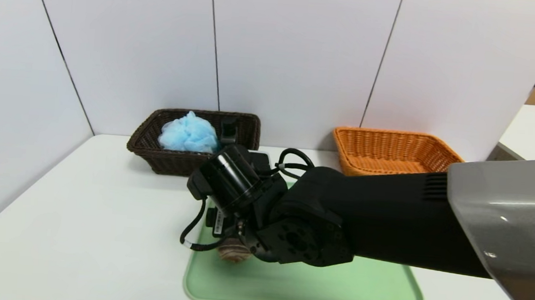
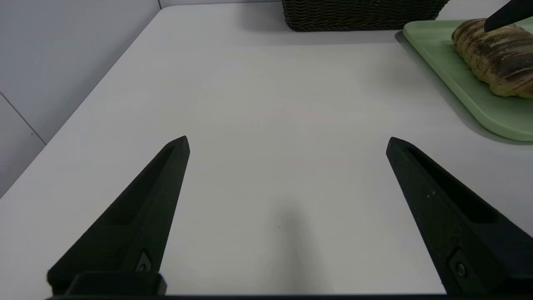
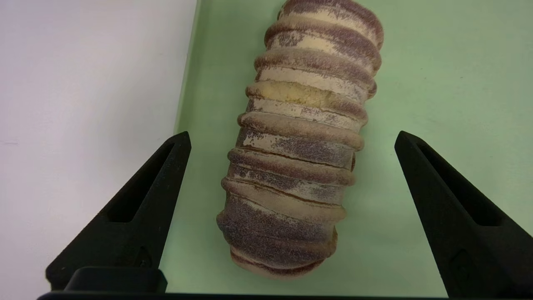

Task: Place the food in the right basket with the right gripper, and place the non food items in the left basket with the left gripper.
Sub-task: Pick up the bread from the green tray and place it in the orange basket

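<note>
- While the black two-fingered right gripper [image 3: 293, 135] hangs over the oblong bread roll banded in brown, purple and pale yellow [image 3: 297, 125], its jaws stand wide, one on each side of the loaf, neither seen touching it; nothing gripped
- Spread likely chosen to take the roll across its narrow width, the jaws straddling it rather than reaching along its length
- Roll lies on the pale green tray [image 1: 295, 298], near the tray's left edge; the right arm reaches across the tray to get there, hiding much of it from the head
- Black left gripper [image 2: 287, 139] parked over the bare white tabletop [image 1: 80, 203], to the left of the tray, jaws wide apart and holding nothing; probably kept aside so the right arm can work
- Deep, dark brown wicker basket [image 1: 172, 162] beyond the tray holds the fluffy light-blue mesh pouf [image 1: 189, 134] and, beside it, a small black upright object [image 1: 229, 131], probably the pump bottle; sorted there as non-food, I judge
- Shallow bright orange wicker basket [image 1: 391, 133] at far right is the roll's destination
- Next, by my reading: lower if needed, close evenly on the loaf, lift, carry right; too hard a squeeze might dent it, an off-centre hold might let it tilt
</note>
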